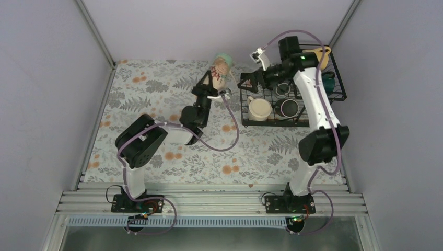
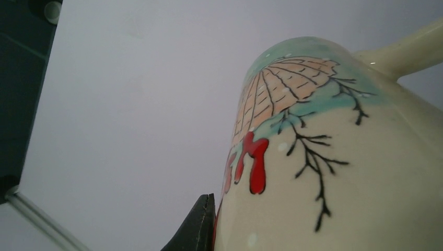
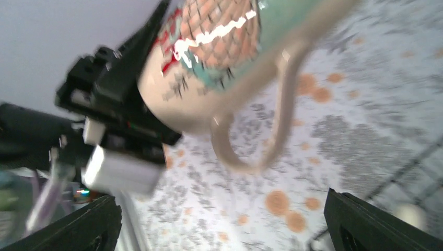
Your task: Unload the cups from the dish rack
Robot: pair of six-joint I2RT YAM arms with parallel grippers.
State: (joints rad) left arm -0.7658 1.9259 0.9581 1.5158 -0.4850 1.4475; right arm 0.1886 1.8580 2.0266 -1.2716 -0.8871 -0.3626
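Inside your left pincer point(image 1: 214, 78), gripped tight, sits a glossy cream mug point(image 1: 221, 67), leaf-printed, handle looped; your right pincer point(image 3: 222, 225) gapes wide nearby.

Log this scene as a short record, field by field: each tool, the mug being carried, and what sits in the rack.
left tool: shut on printed cream mug
carried mug: in the air above the floral tablecloth, handle free
right tool: open, empty, facing the carried mug
dish rack: black wire, far right of the table
in rack, among others: plain cream mug, dark mug, teal mug, yellow mug
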